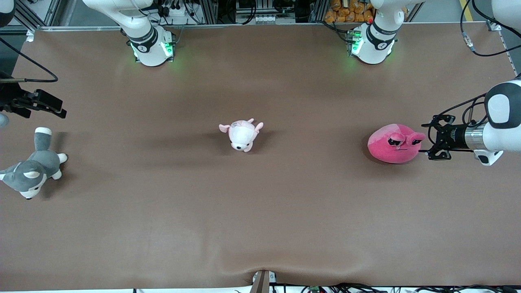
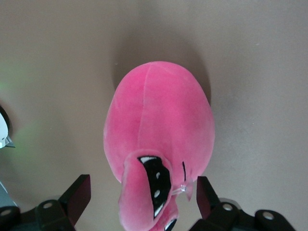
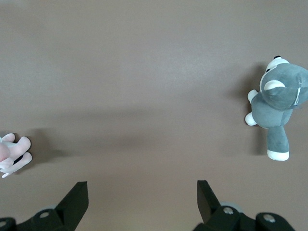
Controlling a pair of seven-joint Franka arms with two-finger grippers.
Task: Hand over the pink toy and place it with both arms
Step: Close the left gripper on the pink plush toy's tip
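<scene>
Pink toy about to be gripped at the left arm's end of the bench

The left tool points mostly downward, its fingers spread apart either side of the pink toy's eye stalks, apparently not yet touching. A deeper reach around the plush body would be better before closing. The right tool waits with fingers apart above a grey plush. The brown bench cover also carries a pale plush mid-bench.
</scene>
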